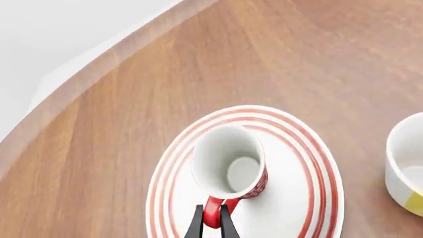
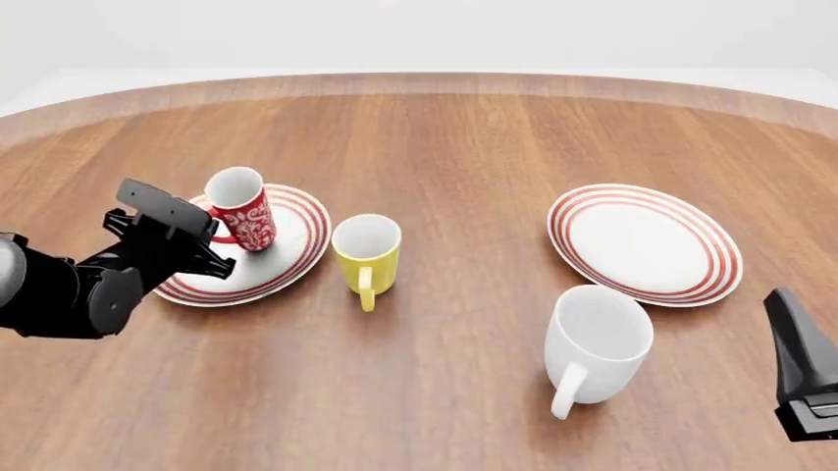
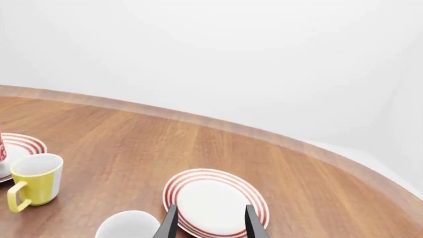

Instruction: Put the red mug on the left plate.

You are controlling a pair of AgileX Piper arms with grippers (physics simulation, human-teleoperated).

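Left gripper (image 1: pixel 211 221) has its two dark fingers pinched tight on the red handle of the red mug (image 1: pixel 229 162). Seen from the front, this gripper (image 2: pixel 210 240) sits at the near left side of the left plate (image 2: pixel 294 250), at the end of a black arm. The red mug (image 2: pixel 239 210) is on the left plate, and it leans a little toward the gripper. You can see its white inside and the white flowers on its red wall. From the left wrist camera you look right down into the mug, and the plate's red rings (image 1: pixel 310 163) go all around it.

Right gripper (image 3: pixel 209 220) is low at the near right corner of the table (image 2: pixel 445 137). Its two dark fingers are spread apart with nothing between them. Past those fingers lies the right plate (image 3: pixel 215 201), flat on the wood.

Closest to the front edge is the white mug (image 2: pixel 598 343), with its handle turned toward the camera. A bit farther back, just beside the left plate, stands the yellow mug (image 2: pixel 367 253), upright, with its handle also facing the front. The right plate (image 2: pixel 645 242) lies behind the white mug, well apart from the left plate. Beyond both plates the brown table curves away to its round far edge.
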